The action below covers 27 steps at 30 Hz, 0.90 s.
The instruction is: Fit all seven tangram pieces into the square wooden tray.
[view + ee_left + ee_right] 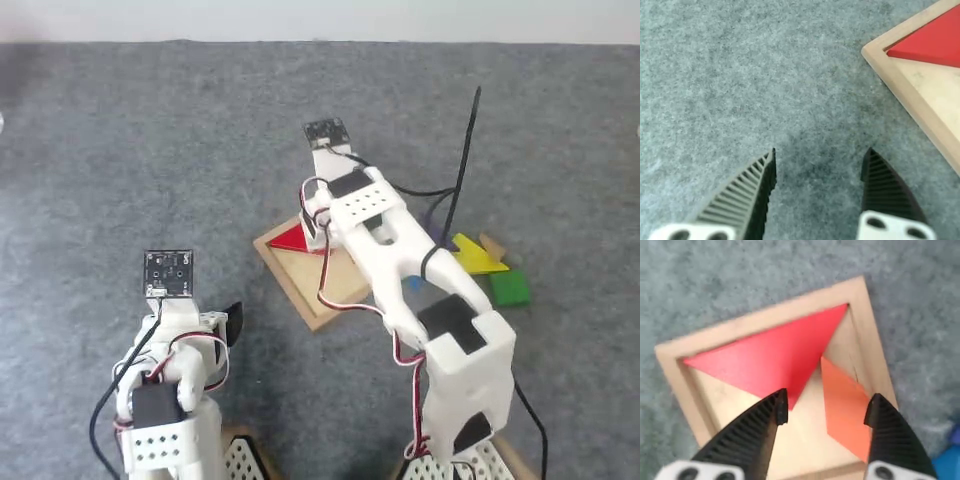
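Matt wooden tray (pixel 867 325), fuzzy grey felt (pixel 740 75)

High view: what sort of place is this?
Probably a lab bench rig: grey felt-like mat, left arm and right arm mounted side by side, wooden tray with a yellow piece and green piece loose beside it.

Bright, even light from above. Shadows soft and faint on the grey desk (pixel 120 130). A darker smudge of shadow lies between the jaws of the left gripper (pixel 821 152). The pale band (pixel 320 18) beyond the far edge glares white.
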Available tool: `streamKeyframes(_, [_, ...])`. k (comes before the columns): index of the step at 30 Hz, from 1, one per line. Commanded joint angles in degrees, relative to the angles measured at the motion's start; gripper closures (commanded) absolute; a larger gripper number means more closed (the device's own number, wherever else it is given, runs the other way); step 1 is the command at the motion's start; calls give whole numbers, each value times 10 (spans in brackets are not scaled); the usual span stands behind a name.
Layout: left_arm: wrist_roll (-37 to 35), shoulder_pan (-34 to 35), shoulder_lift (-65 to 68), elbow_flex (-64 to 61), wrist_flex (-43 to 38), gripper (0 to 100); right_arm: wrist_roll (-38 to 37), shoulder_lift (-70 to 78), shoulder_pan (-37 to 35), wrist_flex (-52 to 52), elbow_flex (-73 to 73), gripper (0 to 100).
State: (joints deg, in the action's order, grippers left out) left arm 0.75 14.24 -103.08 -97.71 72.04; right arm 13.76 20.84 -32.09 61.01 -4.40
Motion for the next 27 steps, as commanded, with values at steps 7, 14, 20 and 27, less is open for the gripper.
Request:
streamKeyframes(7, [-4,1,-12,13,3,729,-35,-41,0,-9,-34,745])
streamKeyframes(14, [-4,1,-12,13,3,729,-35,-28,19,-31,-39,758])
streamKeyframes(20, [-4,1,-12,13,3,729,-34,-26,33,-16,-41,898])
streamKeyframes(27, [-4,1,-12,13,3,729,-35,-27,34,-6,-40,876])
